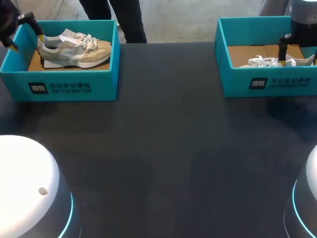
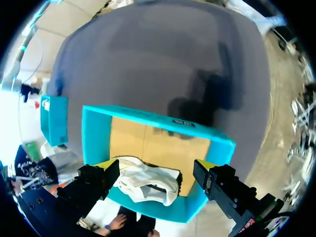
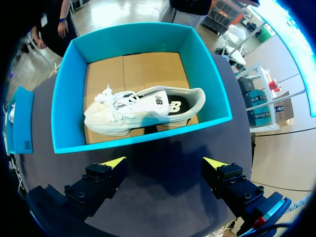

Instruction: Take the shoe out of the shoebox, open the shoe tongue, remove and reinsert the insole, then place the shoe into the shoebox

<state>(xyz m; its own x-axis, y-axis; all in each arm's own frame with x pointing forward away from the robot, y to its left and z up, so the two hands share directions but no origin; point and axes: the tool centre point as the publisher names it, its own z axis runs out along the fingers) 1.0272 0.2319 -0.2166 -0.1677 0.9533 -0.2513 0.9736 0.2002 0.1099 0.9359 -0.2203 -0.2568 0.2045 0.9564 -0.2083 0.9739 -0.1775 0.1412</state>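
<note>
Upper left of the frame: the left shoebox (image 1: 69, 87) on the counter (image 1: 173, 148) holds a beige shoe (image 1: 74, 48). The left gripper (image 2: 155, 165) is released, its fingers spread either side of the heel. Upper right: the right shoebox (image 3: 64, 98) holds a white shoe (image 3: 143, 111). The right gripper (image 3: 164, 162) hangs above it, released and apart from the shoe.

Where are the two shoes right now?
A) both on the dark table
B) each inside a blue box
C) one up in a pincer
B: the left shoe lies inside the left box, and the right shoe lies inside the right box.
</note>
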